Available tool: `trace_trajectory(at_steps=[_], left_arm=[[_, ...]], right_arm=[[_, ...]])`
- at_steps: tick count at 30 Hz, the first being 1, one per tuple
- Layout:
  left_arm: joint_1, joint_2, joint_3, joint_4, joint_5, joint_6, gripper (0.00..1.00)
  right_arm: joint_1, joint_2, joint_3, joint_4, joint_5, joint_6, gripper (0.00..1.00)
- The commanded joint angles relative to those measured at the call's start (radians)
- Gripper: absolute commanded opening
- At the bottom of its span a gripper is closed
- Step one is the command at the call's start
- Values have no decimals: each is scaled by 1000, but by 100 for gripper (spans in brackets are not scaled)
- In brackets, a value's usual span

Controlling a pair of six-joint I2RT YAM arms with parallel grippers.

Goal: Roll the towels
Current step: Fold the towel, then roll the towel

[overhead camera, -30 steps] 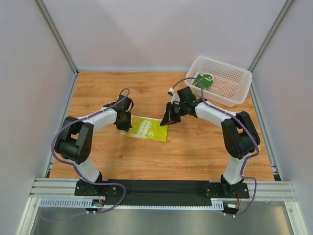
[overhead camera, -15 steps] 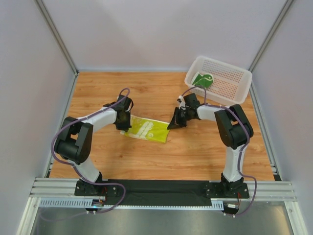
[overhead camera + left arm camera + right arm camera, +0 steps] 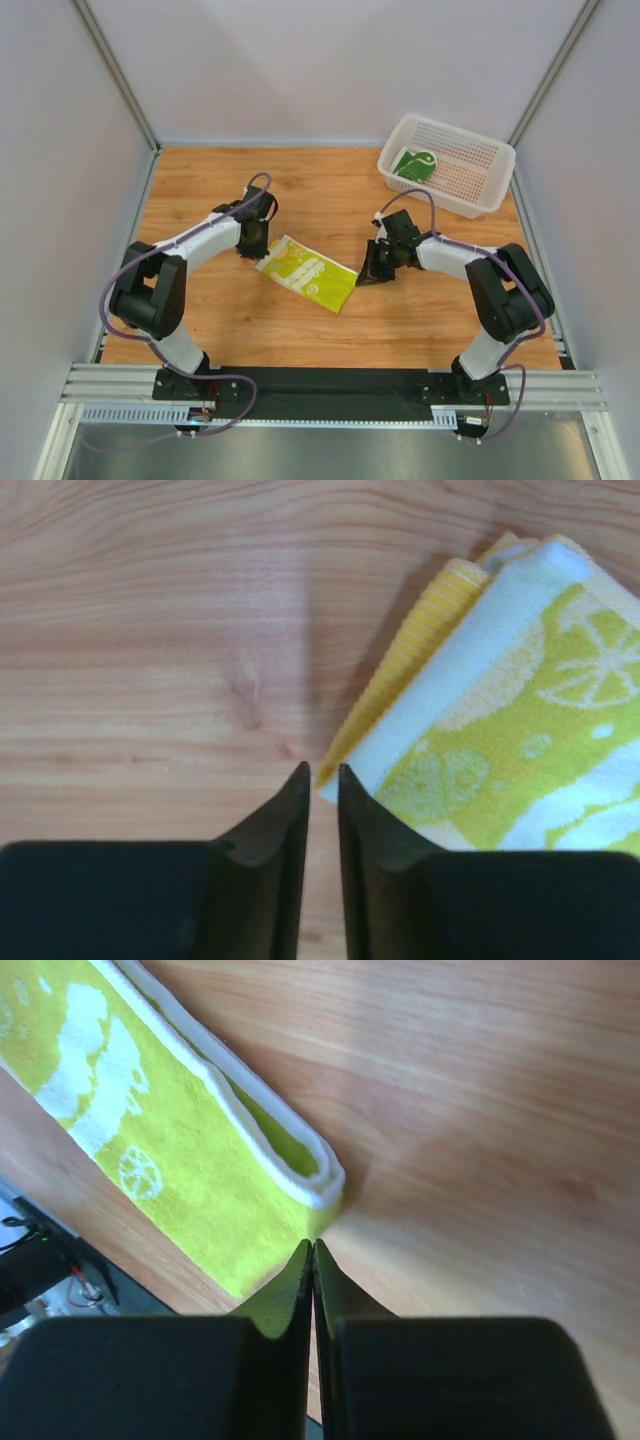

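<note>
The cream-yellow towel (image 3: 308,272) with lime-green patterns lies folded into a long strip, slanting across the middle of the wooden table. My left gripper (image 3: 256,243) stands at its upper-left end; in the left wrist view that gripper (image 3: 320,772) is slightly open, with bare wood in the gap and the towel's corner (image 3: 500,710) just past the tips. My right gripper (image 3: 313,1246) is shut, its tips pinching the upper corner of the same towel's right end. The dark green towel (image 3: 414,163) lies in the basket.
A white perforated basket (image 3: 455,205) stands at the back right of the table. Grey walls close in the left, back and right sides. The black base rail (image 3: 320,385) runs along the near edge.
The right gripper has moved toward the near right with the towel's corner, so the strip has turned and shifted that way. The left gripper's jaws have parted off the towel's other end.
</note>
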Motion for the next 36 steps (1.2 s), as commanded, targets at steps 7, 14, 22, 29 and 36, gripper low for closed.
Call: trace_trajectory(at_steps=[7, 14, 22, 29, 36], left_arm=[[-277, -264, 64, -137, -319, -35, 34], [-596, -269, -29, 27, -270, -58, 52], [-754, -19, 80, 115, -219, -26, 59], [-785, 78, 100, 133, -161, -29, 62], [-790, 106, 51, 148, -172, -57, 56]], right_arm=[[-1, -293, 93, -296, 298, -116, 39], [-3, -460, 66, -410, 553, -58, 40], [-1, -574, -14, -462, 577, -25, 44], [-1, -643, -48, -512, 590, -13, 48], [-1, -642, -30, -526, 579, -19, 47]])
